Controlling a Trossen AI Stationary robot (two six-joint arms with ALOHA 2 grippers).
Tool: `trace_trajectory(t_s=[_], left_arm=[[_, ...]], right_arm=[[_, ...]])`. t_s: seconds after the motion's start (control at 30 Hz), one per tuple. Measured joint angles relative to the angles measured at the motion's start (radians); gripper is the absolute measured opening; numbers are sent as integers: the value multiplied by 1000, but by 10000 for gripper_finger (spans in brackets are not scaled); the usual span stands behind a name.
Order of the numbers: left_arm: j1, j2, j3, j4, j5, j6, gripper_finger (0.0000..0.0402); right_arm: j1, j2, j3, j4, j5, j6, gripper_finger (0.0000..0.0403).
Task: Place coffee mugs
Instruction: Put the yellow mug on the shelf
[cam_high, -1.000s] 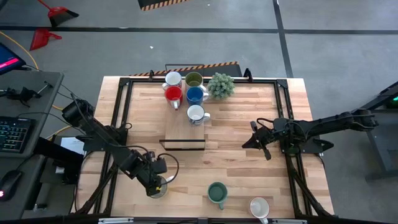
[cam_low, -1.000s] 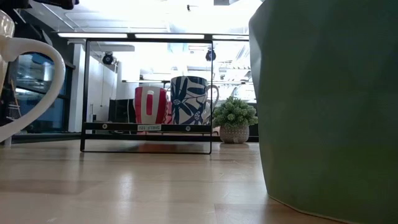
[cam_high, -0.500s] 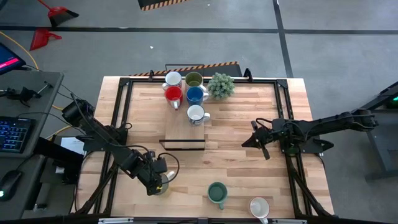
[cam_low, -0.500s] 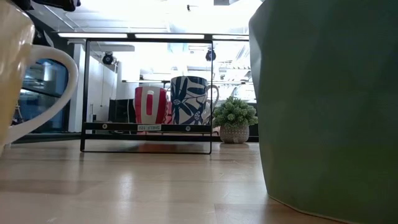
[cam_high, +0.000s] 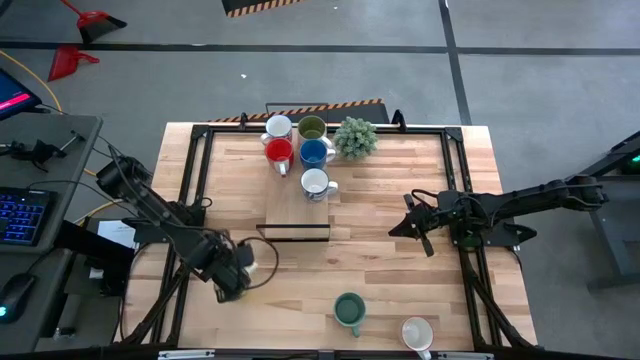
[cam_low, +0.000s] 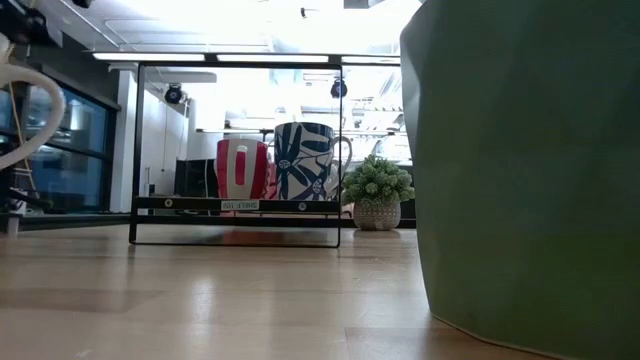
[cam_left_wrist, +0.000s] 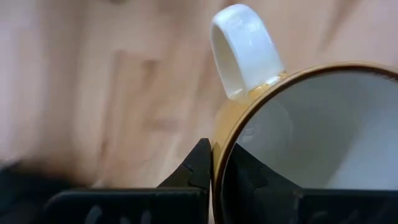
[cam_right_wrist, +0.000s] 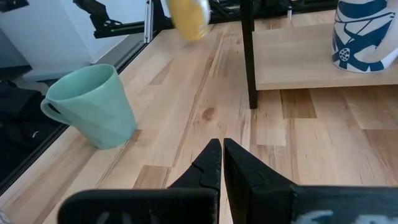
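My left gripper (cam_high: 235, 278) hangs over the near left of the table, shut on a cream-yellow mug (cam_left_wrist: 298, 124) with a white inside and a white handle (cam_low: 22, 110). In the high view the gripper hides this mug. A teal mug (cam_high: 349, 311) and a white mug (cam_high: 417, 333) stand on their bases near the front edge. Several more mugs stand on the wooden riser (cam_high: 297, 215) at the back, among them red (cam_high: 279, 152), blue (cam_high: 315, 152) and white (cam_high: 315, 184). My right gripper (cam_high: 415, 225) waits shut at the right, touching nothing. My left gripper pinches the mug's rim wall (cam_left_wrist: 219, 149) just beside the handle, one finger (cam_left_wrist: 245, 171) inside the mug and one (cam_left_wrist: 198, 165) outside. The fingers come from above, pointing down. The mug hangs below them roughly upright, clear of the table.
A small potted plant (cam_high: 355, 137) stands at the riser's far right corner. A black frame (cam_high: 200, 180) runs round the table top. Bare wood lies between the riser and the two front mugs.
My left gripper has shut on the cream-yellow mug's rim. It has then risen, tipped to point straight down and drawn a little toward the table's far left. The mug has come up off the table with it.
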Motion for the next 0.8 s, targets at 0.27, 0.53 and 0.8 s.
trace_trajectory(t_s=[0.27, 0.53, 0.8], left_arm=[[36, -46, 20, -286, -79, -148, 10], [173, -91, 19, -349, -237, -226, 10], [347, -156, 18, -360, -294, -69, 10]], right_arm=[[0, 0, 0, -1, 1, 0, 0], [0, 0, 0, 0, 0, 50, 0], [0, 0, 0, -8, -4, 127, 0]])
